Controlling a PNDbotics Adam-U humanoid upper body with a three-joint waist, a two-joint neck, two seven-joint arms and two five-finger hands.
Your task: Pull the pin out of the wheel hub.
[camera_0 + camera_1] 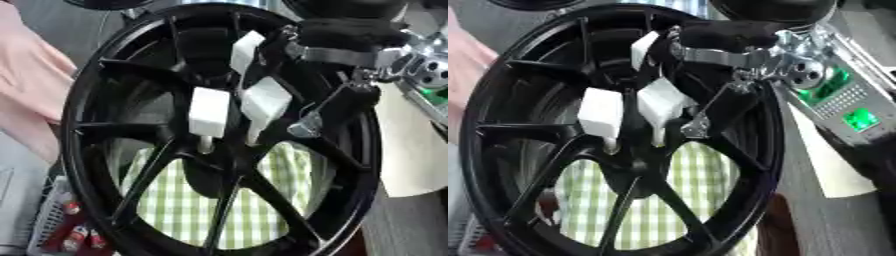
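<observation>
1. One black wheel hub (219, 135) is lying flat, filling the view, with green-checked cloth (201, 200) showing through its lower spokes.
2. At the hub's centre, white blocks are sitting side by side: three (210, 112) are showing, each seemingly a pin head, long axes running roughly up-down.
3. The right hand (710, 107) is reaching in from the upper right, fingers open by the middle block; left hand unseen.
</observation>
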